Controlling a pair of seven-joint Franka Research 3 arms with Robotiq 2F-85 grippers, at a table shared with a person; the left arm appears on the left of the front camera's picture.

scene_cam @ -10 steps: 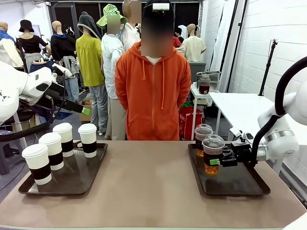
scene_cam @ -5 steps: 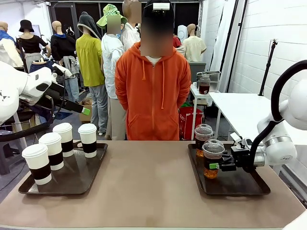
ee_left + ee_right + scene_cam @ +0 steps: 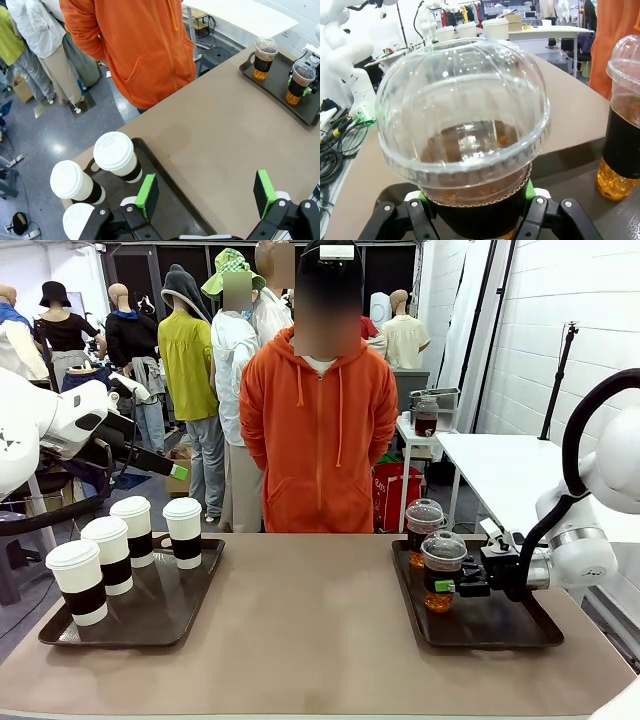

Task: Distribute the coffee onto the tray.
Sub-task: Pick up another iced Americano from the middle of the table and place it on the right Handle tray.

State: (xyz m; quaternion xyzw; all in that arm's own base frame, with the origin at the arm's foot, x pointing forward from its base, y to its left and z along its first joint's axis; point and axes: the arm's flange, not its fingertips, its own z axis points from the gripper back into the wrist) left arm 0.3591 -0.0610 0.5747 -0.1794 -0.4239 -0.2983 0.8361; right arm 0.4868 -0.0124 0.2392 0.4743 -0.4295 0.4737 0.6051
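Right gripper [image 3: 447, 586]: clamped on near dome-lidded cup [image 3: 441, 570], over right tray [image 3: 500, 632].
Left gripper [image 3: 205, 192]: wide open, empty.
Progress: uncertain; four white cups [image 3: 112, 555] on left tray [image 3: 150, 625].

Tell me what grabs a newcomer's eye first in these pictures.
The right claw is shut on a clear dome-lidded plastic cup of brown liquid on the dark tray at the table's right, beside a second such cup. Four white lidded paper cups with dark brown bands stand on the left tray. A person in an orange hoodie stands opposite.

The near white cup [image 3: 77, 222] is cut off behind the left claw [image 3: 205, 192].
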